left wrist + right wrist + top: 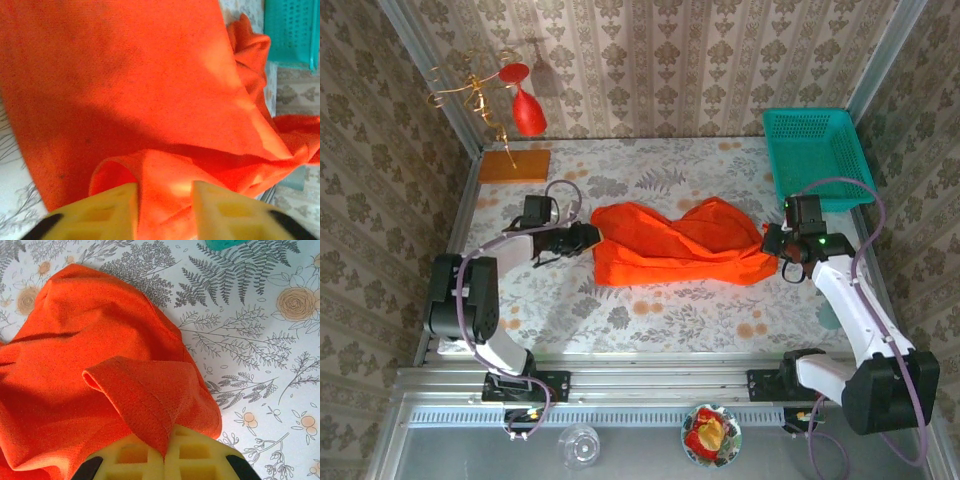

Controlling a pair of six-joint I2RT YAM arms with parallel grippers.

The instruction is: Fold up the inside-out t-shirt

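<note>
Patterned wallpaper closes in a table (pixel 650 320) covered with a leaf-and-flower print, with a teal basket (pixel 815 150) at its far right corner. The inside-out t-shirt (pixel 680 245) lies left of the basket and nearer the arms, a rumpled band with no clean fold in it, so I judge the task to be at the spreading-out step. The right gripper (pixel 769 248) sits just on the near side of the basket, its jaws pressed together on a hem fold at the shirt's closest end. The left gripper (pixel 590 239) is at the shirt's end farthest from the basket, jaws standing part-way apart with a ridge of cloth between them; whether they press it I cannot tell. The next move likely calls for a firm hold on a true corner or hem there, then drawing the cloth flat away from the basket before any fold. The basket looks empty. Well nearer than it, past the table's front edge, a bowl (pixel 687 424) holds something red and yellow, and a clear glass (pixel 580 443) seems empty.
</note>
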